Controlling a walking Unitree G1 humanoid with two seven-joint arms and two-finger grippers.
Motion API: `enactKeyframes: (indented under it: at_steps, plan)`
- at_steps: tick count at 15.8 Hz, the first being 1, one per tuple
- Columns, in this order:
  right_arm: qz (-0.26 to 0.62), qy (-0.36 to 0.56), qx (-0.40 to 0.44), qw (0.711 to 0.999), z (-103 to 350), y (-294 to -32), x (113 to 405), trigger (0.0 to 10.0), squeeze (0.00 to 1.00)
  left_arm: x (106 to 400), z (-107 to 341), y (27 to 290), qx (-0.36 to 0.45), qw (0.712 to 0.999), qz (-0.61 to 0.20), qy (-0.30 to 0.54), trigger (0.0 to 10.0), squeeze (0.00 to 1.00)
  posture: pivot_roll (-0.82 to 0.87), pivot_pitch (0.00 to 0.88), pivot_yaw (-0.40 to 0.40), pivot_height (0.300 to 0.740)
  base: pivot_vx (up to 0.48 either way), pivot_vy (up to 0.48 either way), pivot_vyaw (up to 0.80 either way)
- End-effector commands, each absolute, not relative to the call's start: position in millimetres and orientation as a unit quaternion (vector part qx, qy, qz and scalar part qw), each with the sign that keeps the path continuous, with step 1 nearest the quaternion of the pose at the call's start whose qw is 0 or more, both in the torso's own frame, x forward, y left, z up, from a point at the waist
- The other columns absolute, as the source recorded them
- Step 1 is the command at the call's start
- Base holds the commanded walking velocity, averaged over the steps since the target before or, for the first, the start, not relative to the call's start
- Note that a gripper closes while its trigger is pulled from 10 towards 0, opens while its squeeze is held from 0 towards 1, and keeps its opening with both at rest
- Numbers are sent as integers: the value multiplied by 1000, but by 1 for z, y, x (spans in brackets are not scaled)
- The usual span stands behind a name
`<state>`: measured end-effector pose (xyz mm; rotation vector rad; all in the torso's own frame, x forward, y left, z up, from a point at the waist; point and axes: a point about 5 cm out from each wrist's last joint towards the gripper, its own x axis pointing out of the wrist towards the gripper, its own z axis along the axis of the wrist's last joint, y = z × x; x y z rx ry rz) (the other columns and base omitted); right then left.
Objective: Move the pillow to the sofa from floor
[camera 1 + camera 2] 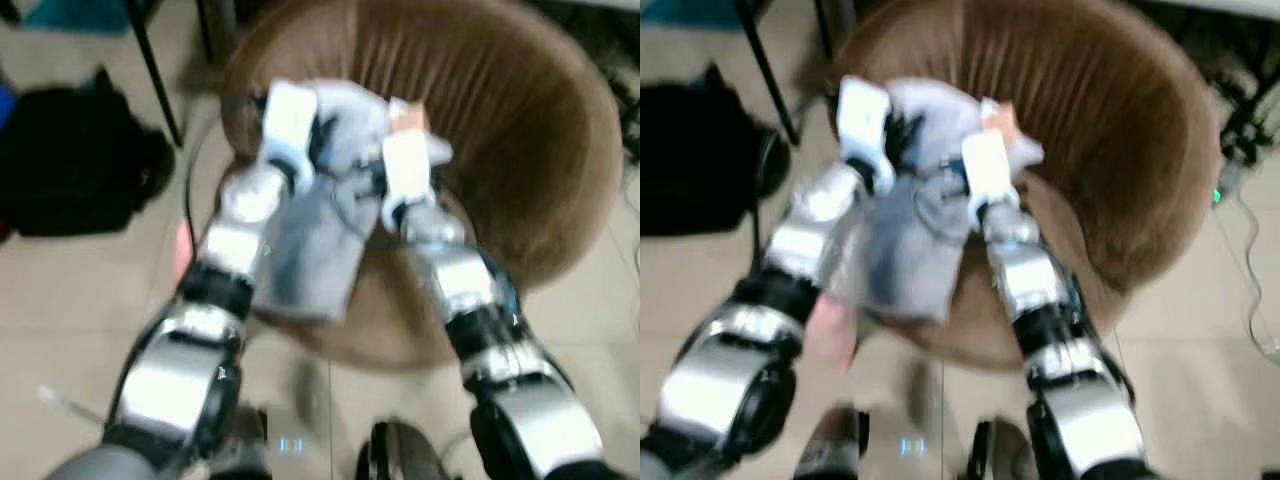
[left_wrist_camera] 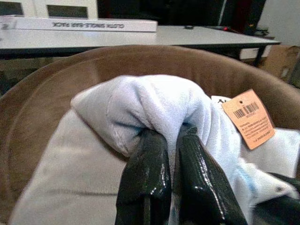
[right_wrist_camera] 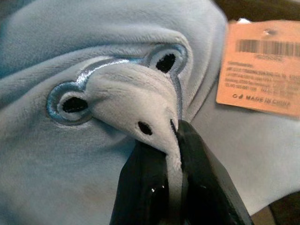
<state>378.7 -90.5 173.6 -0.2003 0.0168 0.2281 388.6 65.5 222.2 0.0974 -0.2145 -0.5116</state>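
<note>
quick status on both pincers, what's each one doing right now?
Left pincer: closed, pinching a fold of the pale blue pillow, held over the brown sofa.
Right pincer: closed on the pillow's raised snout.

pale blue plush pillow, over brown sofa

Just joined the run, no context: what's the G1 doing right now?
Both arms are up in front, carrying a pale blue plush pillow over a round brown sofa chair. The left gripper is shut on a fold of the pillow, and the right gripper pinches its stitched face. An orange tag hangs off the pillow. The pillow is off the floor, hanging between the arms over the seat, not released yet.
</note>
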Motion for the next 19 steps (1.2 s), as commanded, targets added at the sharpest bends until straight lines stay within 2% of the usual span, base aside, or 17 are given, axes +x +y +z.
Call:
enactKeyframes:
  at_steps: [1,2,3,4,5,6,8,11,15,19]
  plan:
    - [109,-29,-95,989,187,-92,379,10000,0,384,218,48,57,952,-285,-100,10000,0,59,141,-78,740,0,0,0]
    - [111,-19,-90,990,183,-93,379,10000,0,383,216,49,65,951,-285,-101,10000,0,62,130,-79,740,0,0,0]
    - [102,-14,-80,991,175,-98,376,10000,0,381,208,62,73,956,-266,-104,10000,0,59,116,-82,740,0,0,0]
    - [103,-17,-75,992,162,-101,368,10000,0,376,192,86,51,967,-233,-94,10000,0,65,106,-81,740,0,0,0]
    - [107,-18,-71,992,154,-102,362,10000,0,371,179,98,44,972,-214,-84,10000,0,73,105,-84,740,0,0,0]
    - [102,-26,-62,993,135,-109,344,10000,0,352,148,129,35,983,-166,-64,10000,0,90,108,-93,740,0,0,0]
    - [94,-47,-59,993,127,-116,331,10000,0,339,135,142,21,988,-140,-66,10000,0,103,109,-94,740,0,0,0]
    - [71,-68,-63,993,108,-125,308,10000,0,317,126,146,42,987,-121,-94,10000,0,126,113,-88,740,0,0,0]
    - [72,-54,-61,994,100,-120,306,10000,0,315,118,138,76,984,-141,-81,10000,0,117,95,-79,740,0,0,0]
    - [68,-50,-70,994,97,-120,310,10000,0,321,106,130,100,980,-168,-33,10000,0,92,87,-69,740,0,0,0]
